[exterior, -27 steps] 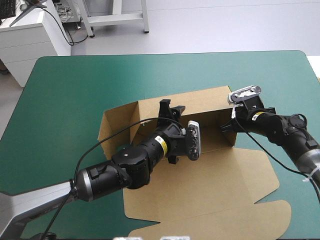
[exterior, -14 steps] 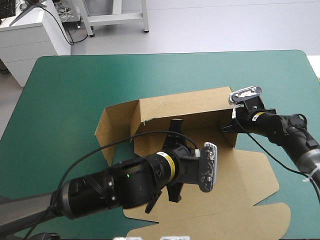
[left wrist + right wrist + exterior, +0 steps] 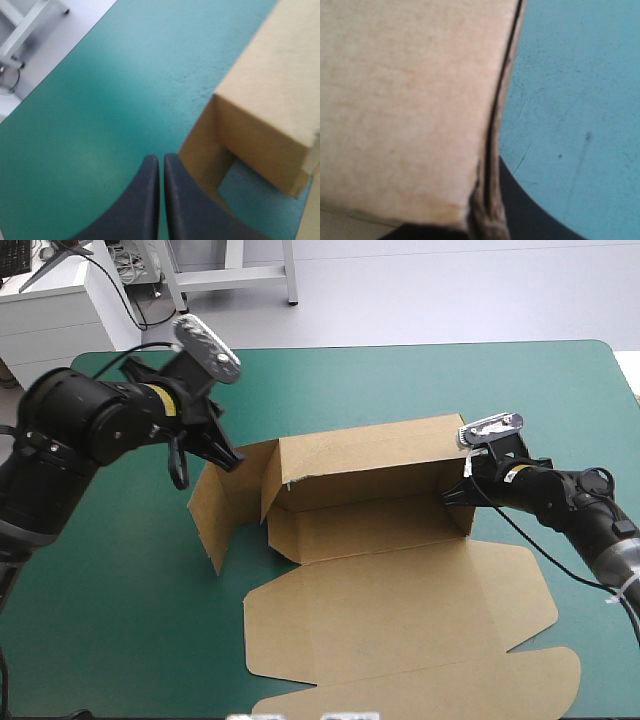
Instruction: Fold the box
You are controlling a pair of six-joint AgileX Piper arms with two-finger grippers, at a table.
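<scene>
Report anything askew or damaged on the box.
The box has its left end flap splayed outward, untucked; the right gripper pinches the right end upright. The left gripper hangs shut beside that flap. No clear damage.

A table with a teal-green cover and rounded far corners is seen filling most of the high view. Beyond its far edge a pale grey floor is shown, smooth and evenly lit. A white cabinet is placed off the table's far left corner, and dark cables are seen hanging down its side to the floor. Just beside it, the legs and crossbar of a white metal frame are set on the floor. In the left wrist view the same pale floor and a white frame leg are seen past the table's edge.
</scene>
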